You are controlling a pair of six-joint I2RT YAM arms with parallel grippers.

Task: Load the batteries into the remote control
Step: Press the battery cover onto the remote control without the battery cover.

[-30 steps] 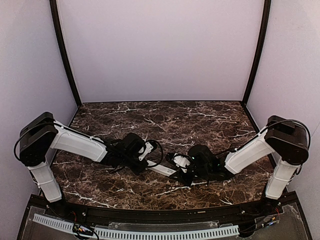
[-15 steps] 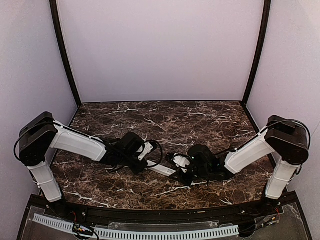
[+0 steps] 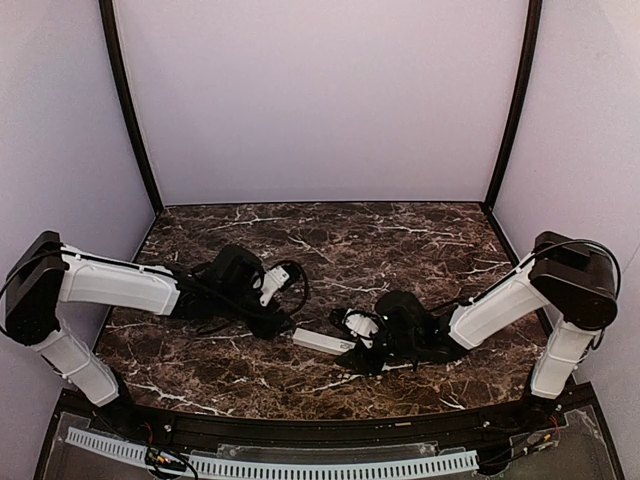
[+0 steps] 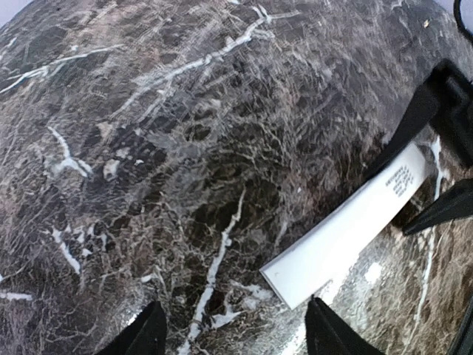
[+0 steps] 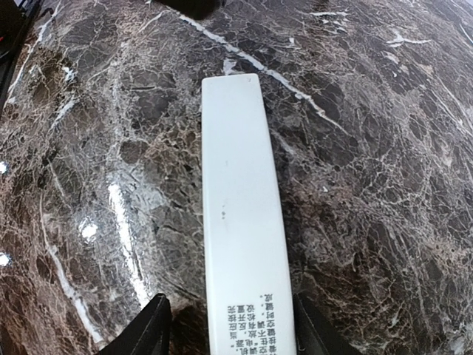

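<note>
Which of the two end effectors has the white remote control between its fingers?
The right end effector: the remote control lies between its fingers. The left end effector has only table between its own.

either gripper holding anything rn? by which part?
Nothing is clamped: the left gripper is open and empty; the right gripper, open, straddles the remote control at its printed-label end with a gap.

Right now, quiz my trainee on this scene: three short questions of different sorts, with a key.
1. True or false: the left gripper is open and empty.
2. The remote lies between whose fingers? A left gripper, B right gripper.
3. Fill in: the remote's label faces ____.
Key: 1 true; 2 B; 3 up.
</note>
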